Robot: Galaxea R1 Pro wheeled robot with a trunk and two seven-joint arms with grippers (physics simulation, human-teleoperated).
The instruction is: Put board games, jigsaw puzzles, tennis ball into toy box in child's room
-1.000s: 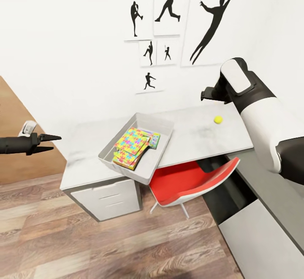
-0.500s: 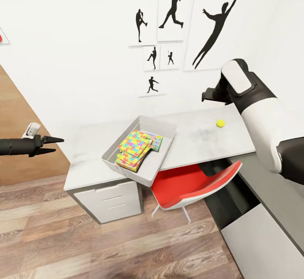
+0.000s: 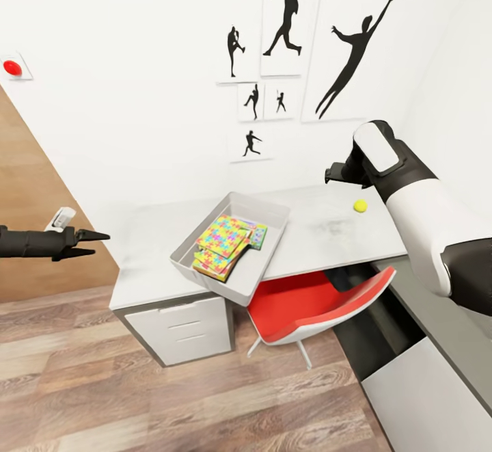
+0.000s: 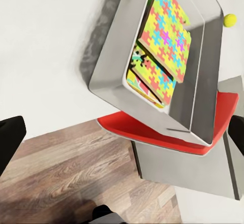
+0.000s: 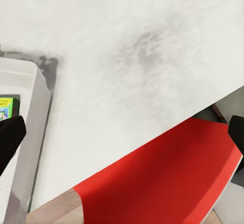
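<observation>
light grey rectangular toy box resting on the long pale grey-white table, overhanging its front edge above the red plastic chair. inside, two multicoloured jigsaw puzzles stacked, with a green-edged printed board game just beside them. small yellow tennis ball lying on the tabletop, well apart from the bin. black left gripper out over the wood floor beside the table, fingers spread wide, empty. right gripper above the tabletop near the ball, fingertips spread wide, empty.
</observation>
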